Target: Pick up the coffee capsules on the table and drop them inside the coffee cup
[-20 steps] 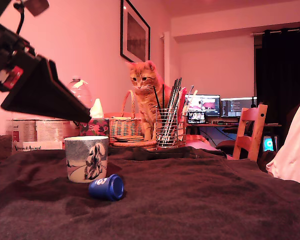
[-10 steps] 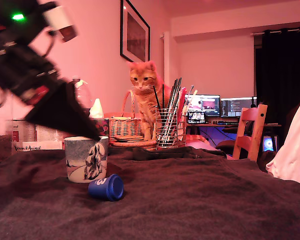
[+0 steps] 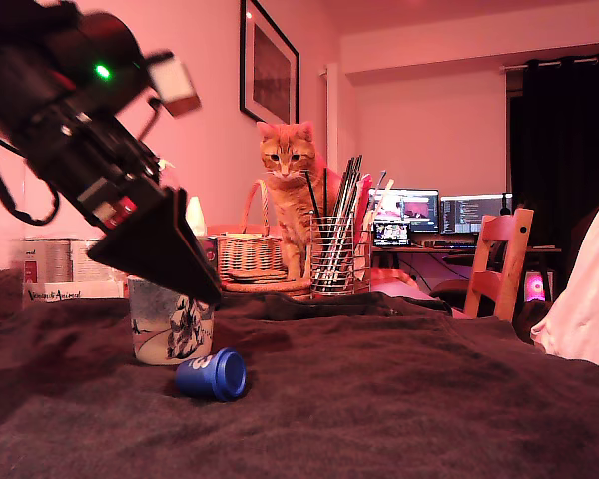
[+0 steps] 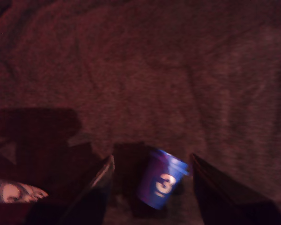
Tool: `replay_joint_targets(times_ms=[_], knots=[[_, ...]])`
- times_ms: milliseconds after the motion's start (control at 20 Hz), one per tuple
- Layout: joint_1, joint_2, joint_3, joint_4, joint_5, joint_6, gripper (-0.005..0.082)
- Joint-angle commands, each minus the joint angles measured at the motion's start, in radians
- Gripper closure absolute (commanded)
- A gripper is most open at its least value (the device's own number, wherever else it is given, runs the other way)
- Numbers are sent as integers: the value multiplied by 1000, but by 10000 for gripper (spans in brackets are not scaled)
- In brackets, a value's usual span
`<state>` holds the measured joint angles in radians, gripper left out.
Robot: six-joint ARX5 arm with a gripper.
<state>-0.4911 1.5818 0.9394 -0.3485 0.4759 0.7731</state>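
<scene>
Wrist view: hand (image 4: 152,187) half open, empty, fingers still above blue capsule (image 4: 161,179) lying on blanket-covered tabletop (image 4: 178,70); coffee cup (image 3: 170,324) just beside.

The gripper (image 4: 152,187) hangs with its jaws spread, and the blue capsule (image 4: 161,180) lies on its side below them, seemingly clear of both fingers, though the wrist view is dim. The coffee cup (image 3: 165,324) stands just beside the capsule, crowding that side. The dark cloth (image 3: 399,399) toward the exterior view's right lies bare; the wire pen holder (image 3: 334,254) stands well behind.
</scene>
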Motion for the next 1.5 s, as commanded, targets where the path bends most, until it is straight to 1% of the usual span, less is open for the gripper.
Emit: replay_joint_targets(times_ms=[0,200,250,400,450,550,600,650,1050,1150,1350,1450], knots=[[-5,31,7,-14,1,14,312],[-10,73,12,-44,-14,32,312],[-10,82,12,-45,-13,44,313],[-10,108,12,-42,-19,52,323],[-9,118,12,-41,-25,69,324],[-10,142,12,-37,-37,69,324],[-10,148,12,-36,-37,87,324],[-10,155,12,-27,-37,91,324],[-17,205,12,-17,-39,91,327],[-27,206,12,-15,-40,91,367],[-29,205,13,-14,-40,91,493],[-29,203,19,-20,-41,89,526]])
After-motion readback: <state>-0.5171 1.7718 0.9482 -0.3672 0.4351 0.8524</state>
